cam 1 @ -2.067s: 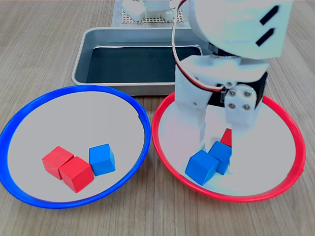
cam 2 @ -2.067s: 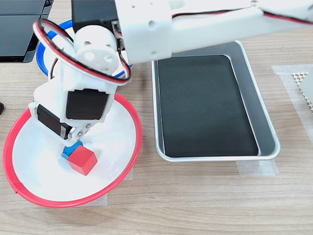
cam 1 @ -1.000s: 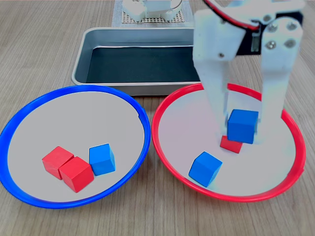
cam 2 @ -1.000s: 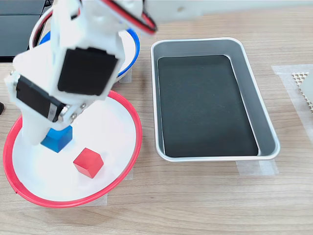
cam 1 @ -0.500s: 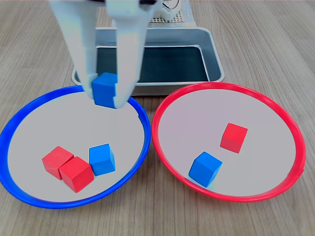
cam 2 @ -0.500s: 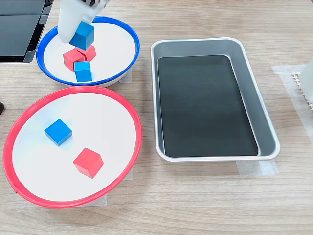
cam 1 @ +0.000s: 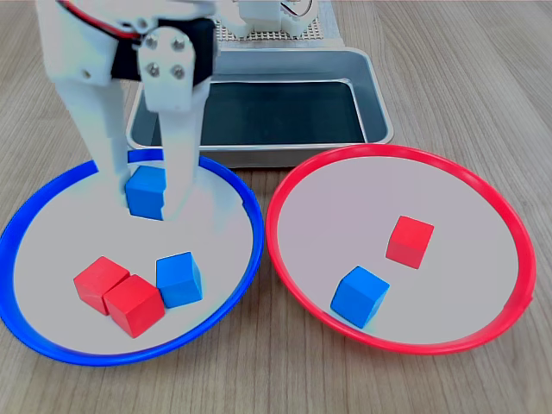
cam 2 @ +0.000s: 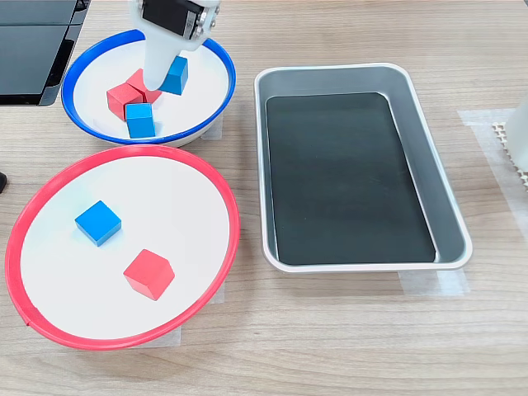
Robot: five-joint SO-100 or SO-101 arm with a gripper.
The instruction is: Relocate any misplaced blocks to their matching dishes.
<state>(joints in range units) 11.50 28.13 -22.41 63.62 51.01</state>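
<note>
The gripper (cam 1: 142, 194) is closed on a blue cube (cam 1: 145, 191) low over the blue-rimmed plate (cam 1: 52, 345). Another blue cube (cam 1: 360, 296) lies in the red-rimmed plate (cam 1: 483, 332).

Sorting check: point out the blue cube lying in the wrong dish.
The blue cube in the red-rimmed plate, beside a red cube; the others are over the blue-rimmed plate.

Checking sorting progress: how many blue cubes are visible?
3: one between the claw's fingers over the blue-rimmed plate, one lying in that plate, one in the red-rimmed plate.
</note>
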